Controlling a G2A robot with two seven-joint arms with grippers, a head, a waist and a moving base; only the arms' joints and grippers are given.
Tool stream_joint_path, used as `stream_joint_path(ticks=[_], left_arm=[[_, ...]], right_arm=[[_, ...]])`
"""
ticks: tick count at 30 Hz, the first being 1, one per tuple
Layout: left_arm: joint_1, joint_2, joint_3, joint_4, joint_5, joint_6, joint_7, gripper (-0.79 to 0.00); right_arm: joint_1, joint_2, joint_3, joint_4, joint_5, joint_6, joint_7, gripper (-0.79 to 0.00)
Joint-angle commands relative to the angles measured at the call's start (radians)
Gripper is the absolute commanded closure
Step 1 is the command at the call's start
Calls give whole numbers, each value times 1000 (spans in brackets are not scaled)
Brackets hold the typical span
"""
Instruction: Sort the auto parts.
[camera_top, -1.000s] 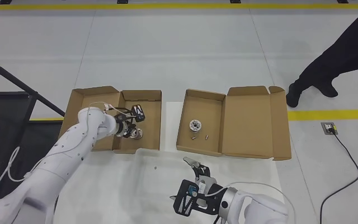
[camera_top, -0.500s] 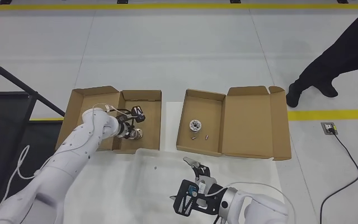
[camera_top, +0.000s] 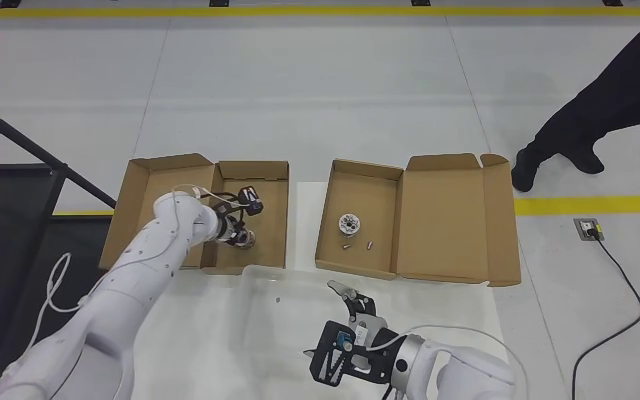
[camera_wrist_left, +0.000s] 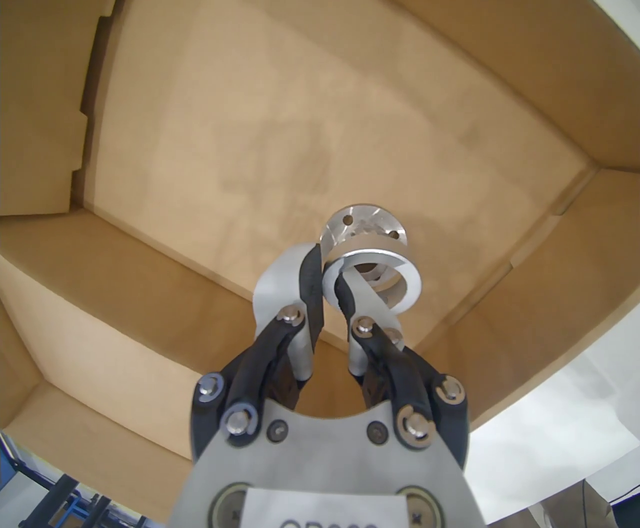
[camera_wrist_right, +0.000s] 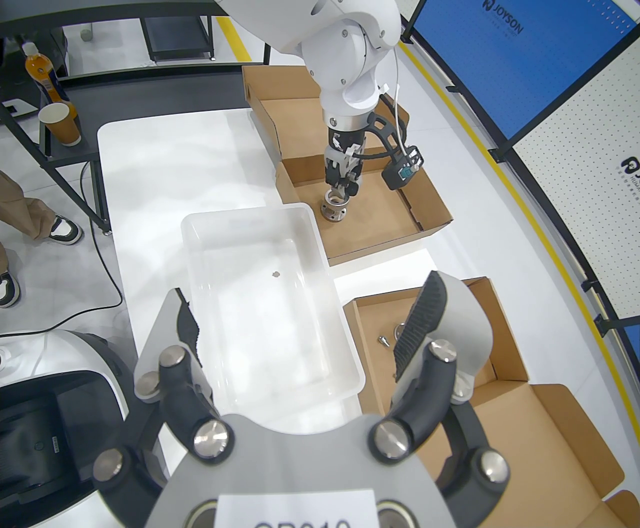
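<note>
The white surface (camera_top: 200, 330) carries two open cardboard boxes and a clear plastic bin (camera_wrist_right: 245, 215) at its near middle, with one small dark speck (camera_wrist_right: 275, 273) inside. In the left box (camera_top: 265, 170) the left end effector (camera_wrist_left: 330, 295) is narrowed onto the upper rim of a silver flanged hub (camera_wrist_left: 372, 260), one finger inside the bore and one outside. Whether the hub rests on the box floor I cannot tell. The right box (camera_top: 360, 170) holds a round toothed part (camera_top: 348, 222) and two small bolts (camera_top: 370, 242). The right end effector (camera_wrist_right: 305, 305) hangs spread wide over the bin's near right end. The grey floor around has a yellow line (camera_top: 300, 10). A black side table holds a paper cup (camera_wrist_right: 60, 122) and a bottle (camera_wrist_right: 42, 70).
</note>
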Motion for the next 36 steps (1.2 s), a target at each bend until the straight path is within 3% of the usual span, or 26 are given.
stream_joint_path(ticks=[1,3,8,21,25,31,36], left_arm=[[-2,-9,-2,18,5,4,5,-256],[-5,-17,-5,33,8,5,10,-329],[-12,-35,-10,65,25,7,17,-379],[-42,-50,-47,101,61,0,69,-379],[-51,-38,-76,79,58,-9,99,-400],[-37,-2,-140,-11,53,6,130,-588],[22,51,-237,-146,21,30,144,-727]], right_arm=[[0,0,0,0,0,0,0,-785],[0,0,0,0,0,0,0,-785],[0,0,0,0,0,0,0,-785],[0,0,0,0,0,0,0,-785],[0,0,0,0,0,0,0,-785],[0,0,0,0,0,0,0,-785],[0,0,0,0,0,0,0,-785]])
